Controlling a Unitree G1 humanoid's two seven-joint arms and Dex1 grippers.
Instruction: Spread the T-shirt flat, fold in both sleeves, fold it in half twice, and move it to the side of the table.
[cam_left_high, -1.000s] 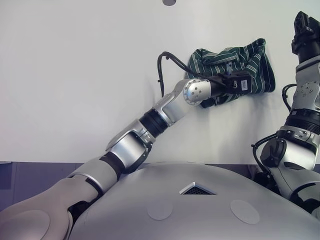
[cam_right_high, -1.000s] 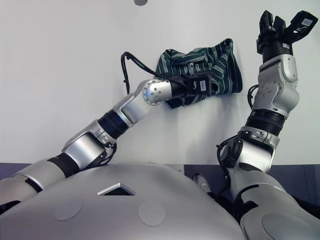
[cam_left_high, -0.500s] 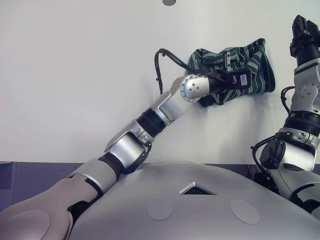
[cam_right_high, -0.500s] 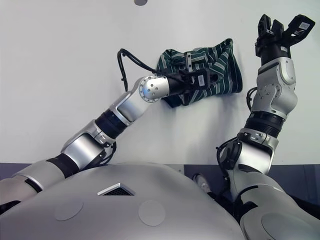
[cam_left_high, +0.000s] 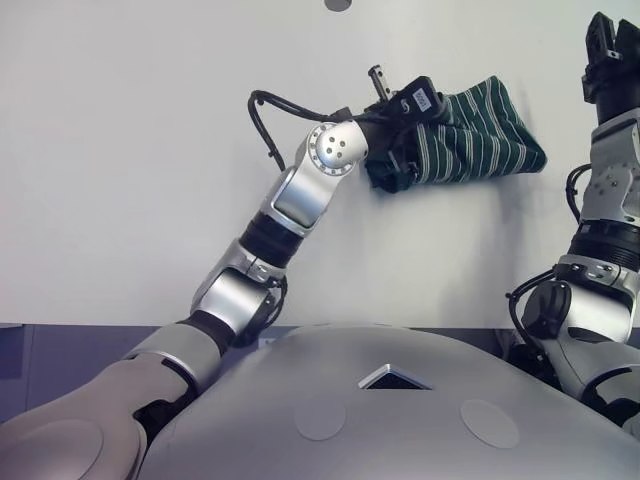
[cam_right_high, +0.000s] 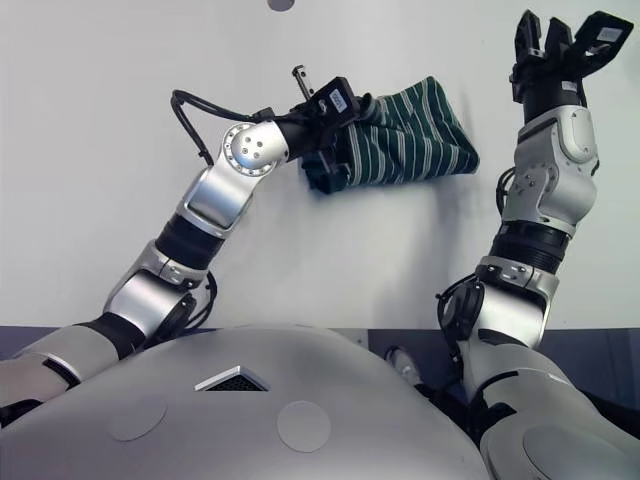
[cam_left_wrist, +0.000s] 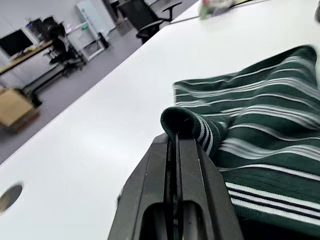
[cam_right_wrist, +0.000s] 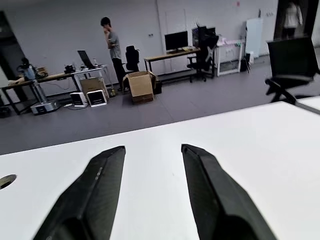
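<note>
Grips a rolled fold of the green, white-striped T-shirt (cam_left_high: 470, 140) with the left fingers (cam_left_wrist: 192, 170), pressed tight together on the cloth at the garment's left end. Rest of the T-shirt folded into a compact, fairly smooth rectangle on the white surface (cam_left_high: 130, 150), toward the far edge and right of the middle. Holds the right fingers (cam_right_wrist: 97, 185) spread apart with nothing between them, raised over the surface near its right edge, to the right of the T-shirt and not touching it. Small round hole (cam_left_high: 338, 4) set in the surface by the far edge.
</note>
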